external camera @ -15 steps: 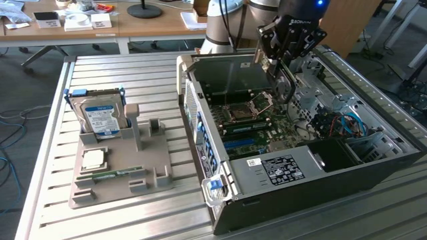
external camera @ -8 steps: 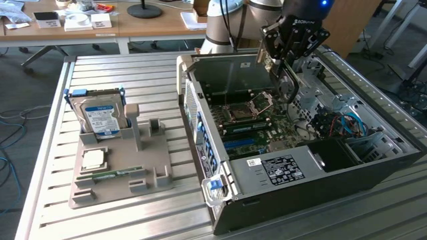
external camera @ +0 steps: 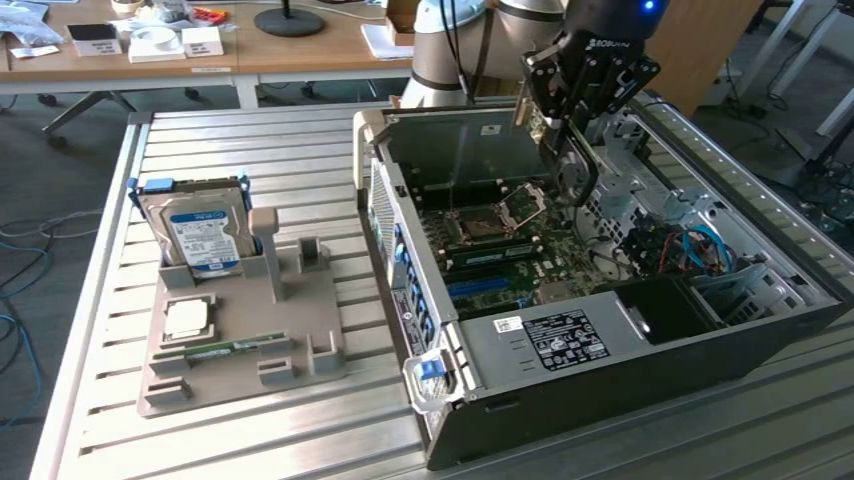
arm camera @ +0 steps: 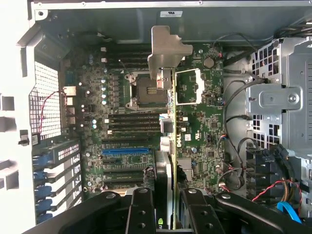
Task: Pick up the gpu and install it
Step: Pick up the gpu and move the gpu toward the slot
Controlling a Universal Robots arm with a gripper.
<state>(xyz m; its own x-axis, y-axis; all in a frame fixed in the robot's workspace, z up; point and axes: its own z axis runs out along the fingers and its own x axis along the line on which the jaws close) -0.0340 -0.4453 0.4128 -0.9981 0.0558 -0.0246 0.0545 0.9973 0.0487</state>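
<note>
1. Already picked up, the gpu (external camera: 574,165) (arm camera: 165,170) hangs clamped between the fingers of the gripper (external camera: 567,110) (arm camera: 168,200), above the motherboard (external camera: 514,240) (arm camera: 122,97) of the open computer case (external camera: 641,370).
2. Installation is not yet done: the card sits in no slot and appears clear of the motherboard.
3. Its long axis runs roughly level above the motherboard, with the silver bracket (arm camera: 168,48) at one end and the card seen edge-on.

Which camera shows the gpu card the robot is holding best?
The wrist view: the gpu is close and edge-on, its silver bracket clear. The exterior view shows a thin dark slab hanging under the gripper.
</note>
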